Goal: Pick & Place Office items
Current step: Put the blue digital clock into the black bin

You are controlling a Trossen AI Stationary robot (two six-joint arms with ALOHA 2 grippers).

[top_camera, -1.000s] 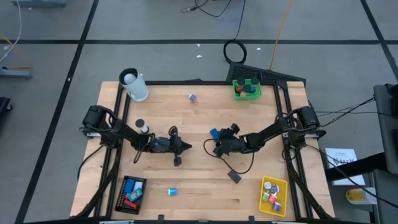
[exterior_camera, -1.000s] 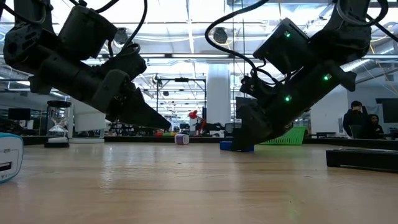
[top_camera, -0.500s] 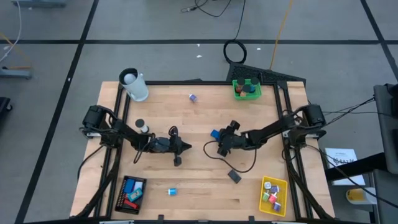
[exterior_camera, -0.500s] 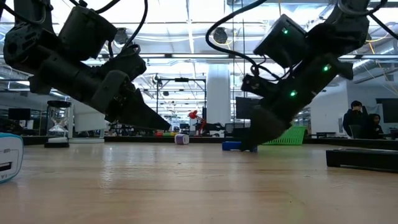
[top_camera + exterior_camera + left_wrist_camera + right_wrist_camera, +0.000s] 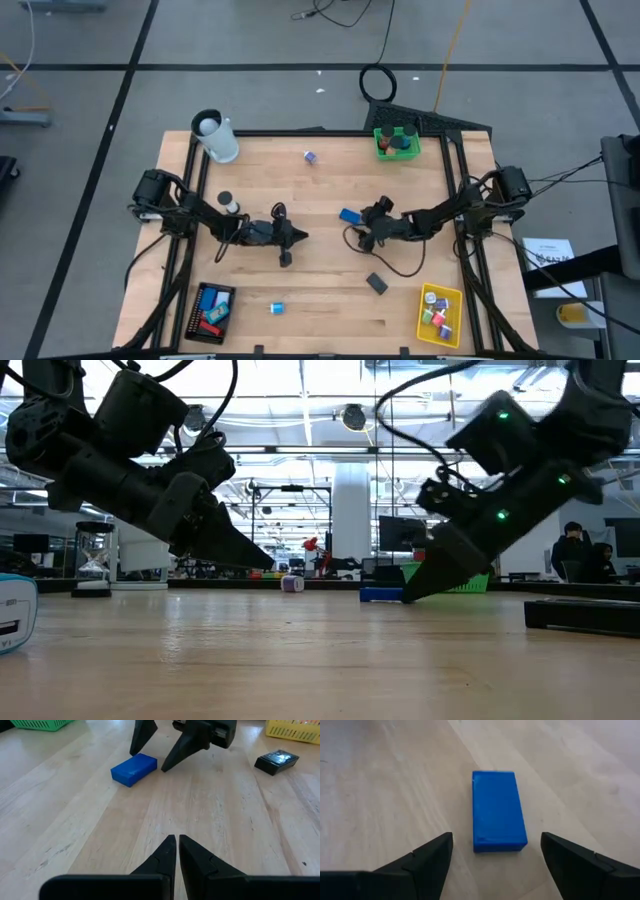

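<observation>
Blue block (image 5: 498,810) flat on wood, right hand (image 5: 495,857) spread behind it

Two black jointed arms (image 5: 210,222) (green lights aglow), looping black cables (image 5: 385,262).

L gripper (image 5: 296,238) shut mid-table; R gripper (image 5: 361,229) wide open, low.

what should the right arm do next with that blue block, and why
Probably ease the right gripper forward until its open fingers straddle the blue block, then close. The block lies flat on the table just ahead of the fingertips, lined up with the gap but not yet between them. The left gripper waits shut nearby.
</observation>
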